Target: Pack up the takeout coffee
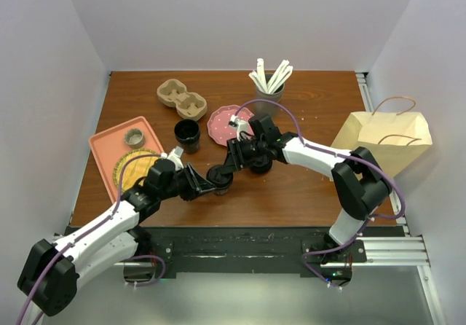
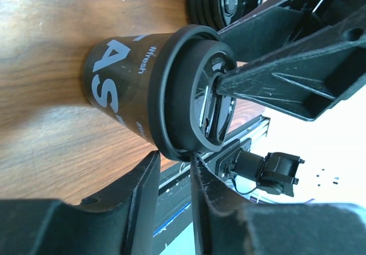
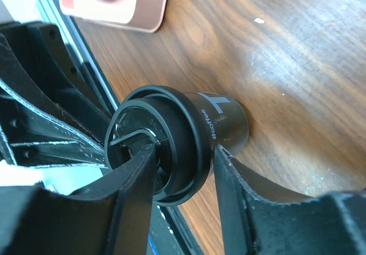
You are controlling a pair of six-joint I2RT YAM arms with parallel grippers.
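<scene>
Your right claw (image 3: 183, 152) straddles the capped cup (image 3: 226, 118) on the desk, half open; whether it grips, you cannot tell. Left claw (image 2: 174, 158) is slightly open and empty, tips at the rim of the lid (image 2: 171, 95). The lid looks fitted; the cup holder (image 1: 182, 99) beyond both claws and the bag (image 1: 382, 139) to their right are unfilled. The cup reads "#coffee" and "AS".

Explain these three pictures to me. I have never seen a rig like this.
Two robot arms are bolted at a table's near edge. One picture looks down from above; the other two come from cameras on each wrist. On the table stand a lidded black coffee cup, an open cup, a pulp carrier, a paper bag and a pink tray. The right end effector straddles the rim of the lid; the left end effector sits beside the cup, fingers slightly parted, nothing visibly held.
</scene>
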